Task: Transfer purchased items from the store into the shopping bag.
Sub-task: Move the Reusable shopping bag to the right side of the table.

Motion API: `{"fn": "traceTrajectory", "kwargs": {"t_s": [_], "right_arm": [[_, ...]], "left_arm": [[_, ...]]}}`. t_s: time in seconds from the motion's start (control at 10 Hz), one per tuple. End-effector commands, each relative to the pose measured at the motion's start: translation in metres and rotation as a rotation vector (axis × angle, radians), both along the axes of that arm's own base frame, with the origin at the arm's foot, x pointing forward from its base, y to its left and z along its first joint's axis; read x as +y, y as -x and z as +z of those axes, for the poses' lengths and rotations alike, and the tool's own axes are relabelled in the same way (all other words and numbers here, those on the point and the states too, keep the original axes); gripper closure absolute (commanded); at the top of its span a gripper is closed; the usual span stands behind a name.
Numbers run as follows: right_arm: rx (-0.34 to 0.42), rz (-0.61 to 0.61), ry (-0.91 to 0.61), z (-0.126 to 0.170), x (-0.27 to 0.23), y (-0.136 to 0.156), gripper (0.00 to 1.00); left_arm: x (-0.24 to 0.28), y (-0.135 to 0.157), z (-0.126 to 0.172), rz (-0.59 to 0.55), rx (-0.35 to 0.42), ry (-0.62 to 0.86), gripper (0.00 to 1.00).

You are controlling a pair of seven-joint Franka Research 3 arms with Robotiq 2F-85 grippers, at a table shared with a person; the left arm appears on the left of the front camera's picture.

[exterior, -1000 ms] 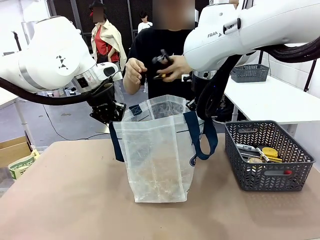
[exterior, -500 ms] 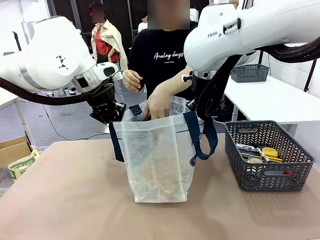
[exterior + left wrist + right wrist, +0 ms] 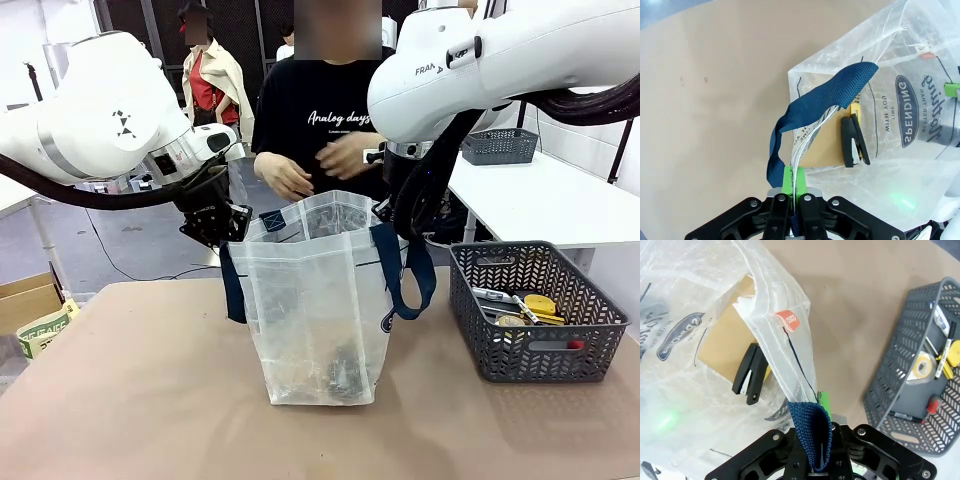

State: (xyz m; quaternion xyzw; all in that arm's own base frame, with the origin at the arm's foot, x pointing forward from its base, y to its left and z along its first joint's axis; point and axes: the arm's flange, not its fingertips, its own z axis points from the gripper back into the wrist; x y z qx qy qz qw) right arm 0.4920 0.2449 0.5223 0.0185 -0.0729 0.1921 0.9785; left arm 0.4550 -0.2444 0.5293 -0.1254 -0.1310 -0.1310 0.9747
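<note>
Left tool (image 3: 792, 176) pinches the bag (image 3: 315, 300) tight by its rim and blue strap. Right tool (image 3: 815, 412) pinches the other strap. The bag stands open on the bench (image 3: 150, 400). A black thing (image 3: 854, 142) and a brown pack (image 3: 822, 152) lie inside it.

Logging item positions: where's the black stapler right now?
The black stapler lies inside the shopping bag, on the flat brown pack at its bottom; front view: low in the bag, left of the mesh basket.
</note>
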Motion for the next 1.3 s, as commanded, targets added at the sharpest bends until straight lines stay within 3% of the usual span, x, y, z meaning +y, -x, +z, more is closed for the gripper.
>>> {"fn": "traceTrajectory", "kwargs": {"t_s": [0.0, 1.2], "right_arm": [[-0.002, -0.001, 0.000, 0.0002, -0.0008, -0.0003, 1.00], [-0.002, -0.001, 0.000, 0.0002, -0.0008, -0.0003, 1.00]], "left_arm": [[0.0007, 0.0001, -0.0010, 0.000, 0.001, -0.002, 1.00], [0.0007, 0.0001, -0.0010, 0.000, 0.001, -0.002, 1.00]]}}
